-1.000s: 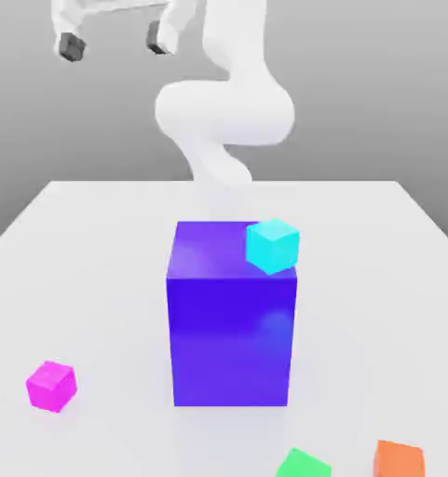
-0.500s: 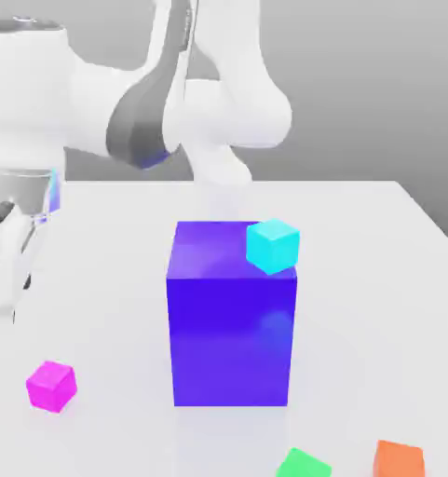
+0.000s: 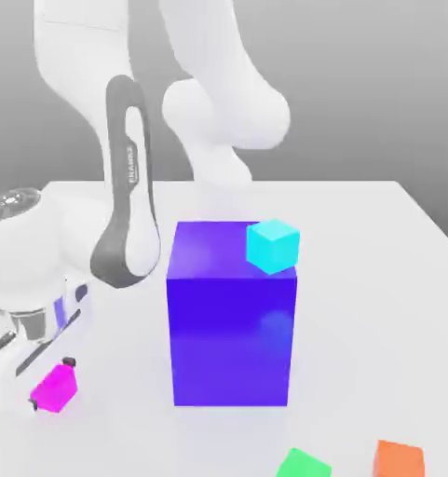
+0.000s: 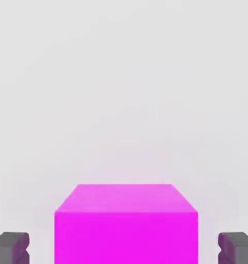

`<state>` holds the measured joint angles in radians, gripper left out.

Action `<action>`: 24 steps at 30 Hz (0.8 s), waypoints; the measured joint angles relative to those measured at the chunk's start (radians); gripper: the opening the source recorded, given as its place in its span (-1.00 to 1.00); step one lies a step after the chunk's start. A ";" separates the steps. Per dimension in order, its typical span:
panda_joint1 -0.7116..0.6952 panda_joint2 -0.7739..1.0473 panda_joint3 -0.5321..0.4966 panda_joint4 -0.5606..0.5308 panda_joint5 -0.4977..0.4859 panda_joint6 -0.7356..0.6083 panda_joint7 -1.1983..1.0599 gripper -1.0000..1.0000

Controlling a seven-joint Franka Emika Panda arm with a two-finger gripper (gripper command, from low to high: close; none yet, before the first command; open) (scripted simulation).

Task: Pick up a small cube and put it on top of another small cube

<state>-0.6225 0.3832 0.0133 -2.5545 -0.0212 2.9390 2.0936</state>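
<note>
Lowered since before, the hand [image 3: 52, 384] straddles the glossy magenta small cube [image 3: 55, 389], grip state unclear

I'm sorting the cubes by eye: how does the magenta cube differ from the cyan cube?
The magenta cube lies on the white table, low at the exterior view's left; the cyan cube sits atop the big blue-violet block. The gripper is down around the magenta one, a finger on each side; the cyan one stands free. Both are small and about the same size.

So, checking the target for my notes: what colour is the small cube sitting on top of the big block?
Cyan cube, clearest in the exterior view.
</note>
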 joint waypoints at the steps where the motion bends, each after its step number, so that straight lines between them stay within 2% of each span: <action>1: 0.000 0.000 0.000 0.000 0.000 0.001 0.000 -1.00; 4: 0.000 -0.004 0.000 -0.001 0.001 -0.001 -0.001 -1.00; 10: -0.005 -0.166 0.017 -0.020 0.028 -0.144 -0.003 -1.00; 14: 0.104 -0.139 0.098 0.070 0.022 -0.210 0.074 -1.00; 24: 0.421 -0.123 0.288 0.244 -0.096 -0.379 0.265 -1.00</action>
<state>-0.2020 0.2603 0.3014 -2.3109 -0.1172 2.5603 2.3591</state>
